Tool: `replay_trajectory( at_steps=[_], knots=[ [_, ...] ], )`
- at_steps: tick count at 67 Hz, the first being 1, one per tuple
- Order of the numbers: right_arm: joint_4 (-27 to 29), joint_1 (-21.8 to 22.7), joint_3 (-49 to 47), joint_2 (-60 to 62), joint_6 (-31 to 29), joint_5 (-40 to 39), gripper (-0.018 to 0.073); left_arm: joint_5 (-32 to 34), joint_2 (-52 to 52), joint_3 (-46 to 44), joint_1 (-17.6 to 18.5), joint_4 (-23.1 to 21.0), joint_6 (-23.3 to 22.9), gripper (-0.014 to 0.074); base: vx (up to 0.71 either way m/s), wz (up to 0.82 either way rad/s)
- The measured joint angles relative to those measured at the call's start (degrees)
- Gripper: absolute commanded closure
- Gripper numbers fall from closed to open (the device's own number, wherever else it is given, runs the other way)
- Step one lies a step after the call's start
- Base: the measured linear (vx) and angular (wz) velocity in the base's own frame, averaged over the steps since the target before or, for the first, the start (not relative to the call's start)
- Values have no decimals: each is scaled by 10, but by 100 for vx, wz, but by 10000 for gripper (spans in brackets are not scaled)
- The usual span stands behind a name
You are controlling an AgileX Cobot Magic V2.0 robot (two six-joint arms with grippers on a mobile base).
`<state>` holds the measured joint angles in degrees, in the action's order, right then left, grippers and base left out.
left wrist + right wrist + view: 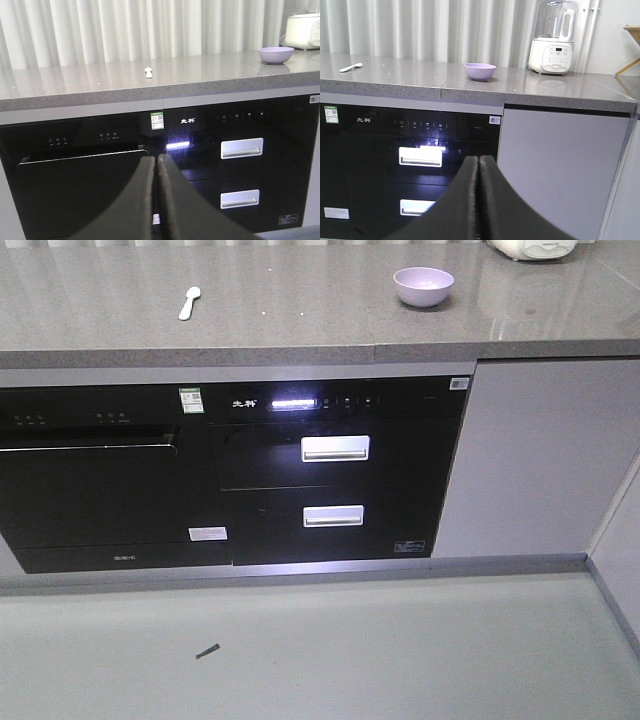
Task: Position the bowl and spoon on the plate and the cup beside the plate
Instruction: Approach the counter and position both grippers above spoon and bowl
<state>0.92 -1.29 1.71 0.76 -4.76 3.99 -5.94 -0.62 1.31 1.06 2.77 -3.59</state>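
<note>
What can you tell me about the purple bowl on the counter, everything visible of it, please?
The bowl is round, lavender-purple and glossy, plastic by its look, tapering to a narrower base. It stands upright and empty on the grey speckled counter. Only the counter touches it; the spoon lies well apart to its left in the front view.

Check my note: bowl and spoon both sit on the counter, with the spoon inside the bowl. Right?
No. The spoon lies on the counter itself, well apart from the bowl, as the front view shows. Both do sit on the counter.
</note>
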Motion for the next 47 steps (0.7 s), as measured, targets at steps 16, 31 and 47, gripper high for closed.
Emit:
replay_trajectory(
  at_steps=[16, 31, 47],
  knots=[
    [0, 0, 0, 0, 0, 0, 570, 0, 0, 0, 0, 0, 0, 603, 17, 2],
    [0, 0, 0, 0, 0, 0, 570, 0, 0, 0, 0, 0, 0, 603, 20, 0],
    [0, 0, 0, 0, 0, 0, 570, 0, 0, 0, 0, 0, 0, 603, 24, 0]
  ],
)
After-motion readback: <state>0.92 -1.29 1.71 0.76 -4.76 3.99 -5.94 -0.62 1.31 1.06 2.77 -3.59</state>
